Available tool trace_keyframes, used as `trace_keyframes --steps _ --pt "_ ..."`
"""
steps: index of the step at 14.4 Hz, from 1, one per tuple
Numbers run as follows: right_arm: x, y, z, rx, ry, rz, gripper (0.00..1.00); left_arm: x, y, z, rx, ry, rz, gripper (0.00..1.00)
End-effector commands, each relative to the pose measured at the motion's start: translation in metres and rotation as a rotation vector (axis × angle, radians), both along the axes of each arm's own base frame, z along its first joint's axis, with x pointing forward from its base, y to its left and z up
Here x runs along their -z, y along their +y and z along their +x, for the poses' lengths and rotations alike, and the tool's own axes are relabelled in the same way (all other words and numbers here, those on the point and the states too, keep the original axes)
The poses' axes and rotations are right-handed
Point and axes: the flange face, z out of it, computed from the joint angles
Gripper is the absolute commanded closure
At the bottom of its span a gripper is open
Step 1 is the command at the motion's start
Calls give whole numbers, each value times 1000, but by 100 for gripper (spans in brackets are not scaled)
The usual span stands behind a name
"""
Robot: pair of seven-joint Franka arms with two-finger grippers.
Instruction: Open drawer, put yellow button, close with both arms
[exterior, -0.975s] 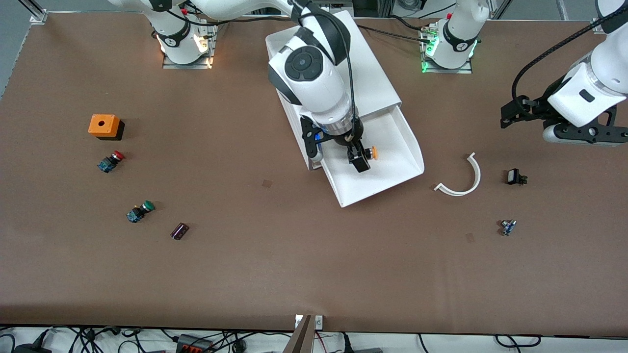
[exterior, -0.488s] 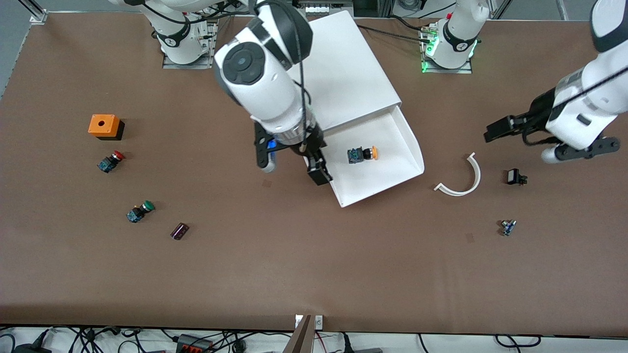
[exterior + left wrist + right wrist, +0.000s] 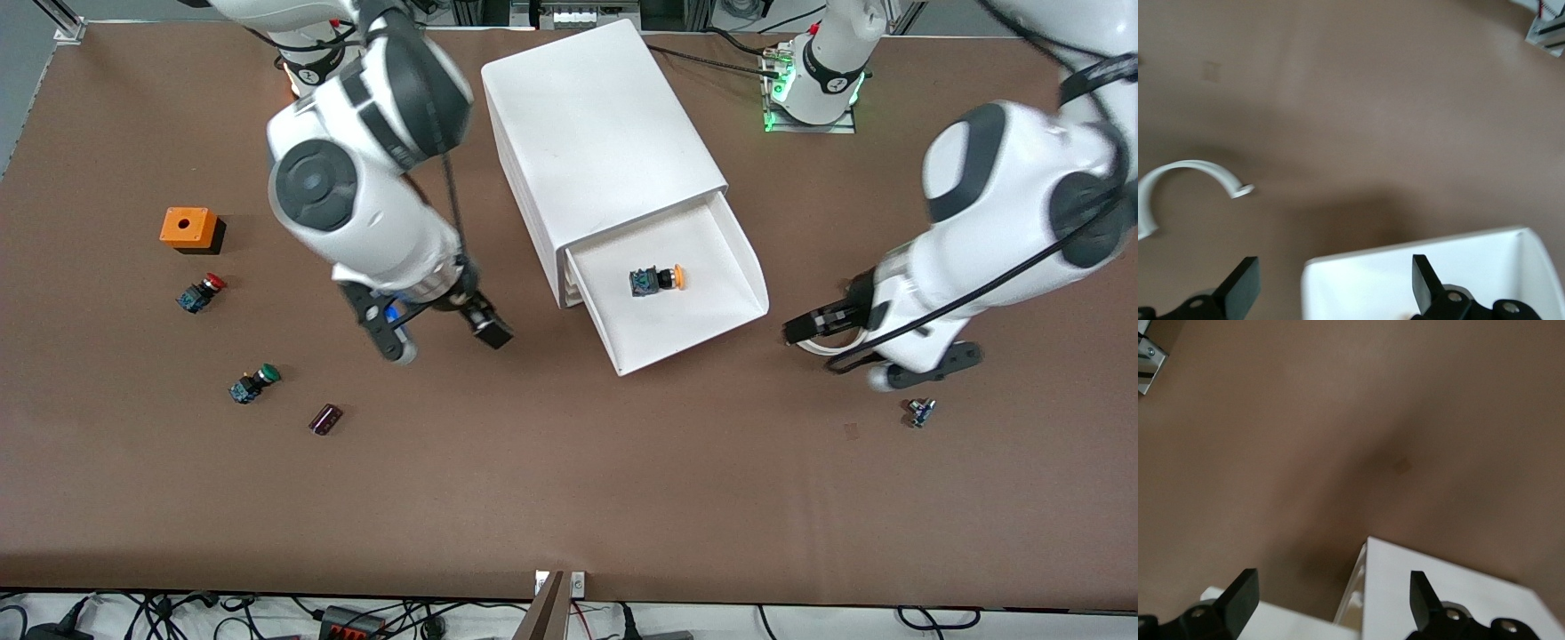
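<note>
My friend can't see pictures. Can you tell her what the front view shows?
A yellow button lies in the open top drawer of a white cabinet. The open, empty right gripper and left gripper hang over the table either side of it.

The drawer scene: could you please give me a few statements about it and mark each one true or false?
1. The yellow button lies in the open drawer. True.
2. The right gripper is shut on the button. False: it is open and empty, over bare table toward the right arm's end.
3. The left gripper is open, over the white curved piece. True.
4. The drawer is pushed fully shut. False: it stands pulled out of the cabinet.
5. The red button lies nearer the front camera than the green button. False: it lies farther.
</note>
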Motion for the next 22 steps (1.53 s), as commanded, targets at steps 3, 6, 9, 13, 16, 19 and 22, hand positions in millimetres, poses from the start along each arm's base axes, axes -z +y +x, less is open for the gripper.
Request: trace_keyframes --steps 3,6,9,13,16,19,22 --pt "-2 -81 20 -182 19 -90 0 32 -72 4 66 -92 104 0" --pt "0 -123 31 -300 17 -140 0 51 -84 0 -11 -59 128 0" --pt "-8 -158 40 -329 1 -121 0 85 -88 1 -74 -3 144 0" --pt "-18 -179 38 -369 -6 -107 0 100 -116 -16 -115 28 160 0" --pt "-18 -214 30 -415 -23 -91 0 102 -116 -27 -108 45 169 0" --pt "-26 -259 22 -488 -51 -70 0 98 -126 -47 -85 73 156 0" --pt "-39 -306 16 -570 -77 -57 0 98 -134 -60 -63 91 155 0"
